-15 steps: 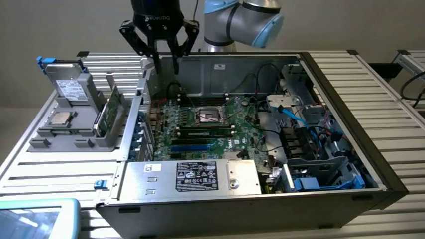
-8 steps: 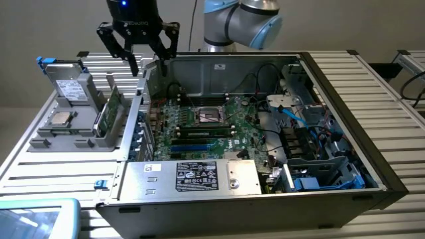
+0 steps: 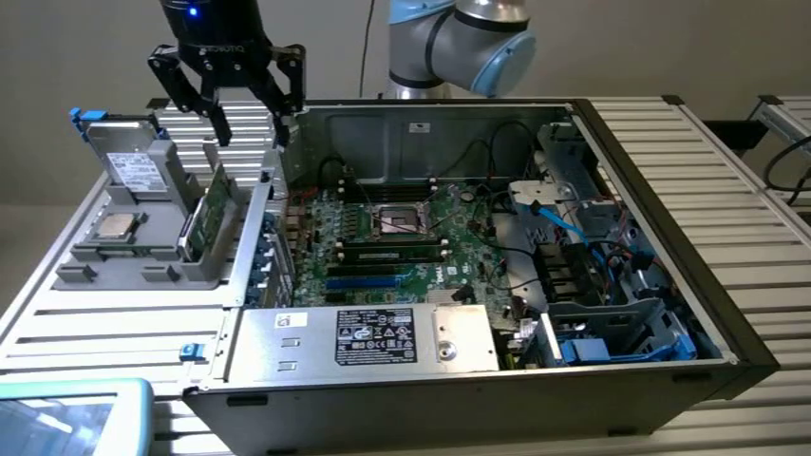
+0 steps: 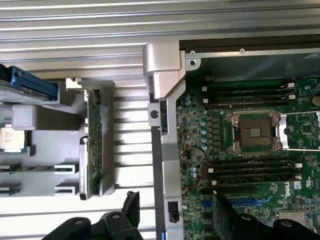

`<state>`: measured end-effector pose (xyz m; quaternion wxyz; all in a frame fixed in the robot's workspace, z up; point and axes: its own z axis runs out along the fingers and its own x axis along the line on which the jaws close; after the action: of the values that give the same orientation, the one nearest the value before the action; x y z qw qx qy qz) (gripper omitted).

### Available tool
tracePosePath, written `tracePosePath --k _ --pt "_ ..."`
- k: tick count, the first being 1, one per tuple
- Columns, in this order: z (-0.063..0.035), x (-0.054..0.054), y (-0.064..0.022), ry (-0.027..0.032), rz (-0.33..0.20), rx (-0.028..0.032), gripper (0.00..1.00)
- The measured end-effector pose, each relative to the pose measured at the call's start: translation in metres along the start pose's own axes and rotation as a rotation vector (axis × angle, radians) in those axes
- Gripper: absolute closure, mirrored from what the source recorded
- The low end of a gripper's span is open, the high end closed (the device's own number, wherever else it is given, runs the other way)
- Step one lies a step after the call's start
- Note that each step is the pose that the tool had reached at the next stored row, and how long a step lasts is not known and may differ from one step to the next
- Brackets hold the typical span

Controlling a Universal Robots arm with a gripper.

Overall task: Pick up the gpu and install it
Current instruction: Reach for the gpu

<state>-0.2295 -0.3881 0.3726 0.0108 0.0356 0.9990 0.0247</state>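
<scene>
— Where's the gpu (image 3: 216,204)?
— On edge in the holder (image 3: 133,261) on the table (image 3: 716,157), at the exterior view's left of the computer case (image 3: 419,404).
— And the processor (image 3: 117,225)?
— In the same holder, farther left.

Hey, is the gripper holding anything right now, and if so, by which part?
Nothing is held. The gripper is open and empty, up in the air and apart from the gpu, which stands on edge in the gray holder.

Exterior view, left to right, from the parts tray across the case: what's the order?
processor chip → gpu, on edge in the tray → CPU socket → blue cable → drive cage
</scene>
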Motion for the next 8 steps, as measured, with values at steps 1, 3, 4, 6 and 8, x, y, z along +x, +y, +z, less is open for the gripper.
tracePosePath --k 1,3,4,6,8 --pt "0.0008 0.005 0.0006 -0.0001 0.0 -0.0001 0.31" --pt "0.0024 0.014 0.0014 -0.0001 0.0 -0.0001 0.31" --pt "0.0032 0.019 0.0019 0.0 0.0 -0.0001 0.33" --pt "0.0049 0.028 0.0025 0.0 0.0 0.0 0.39" --pt "0.0079 0.037 0.0027 0.0 0.0 0.0 0.46"
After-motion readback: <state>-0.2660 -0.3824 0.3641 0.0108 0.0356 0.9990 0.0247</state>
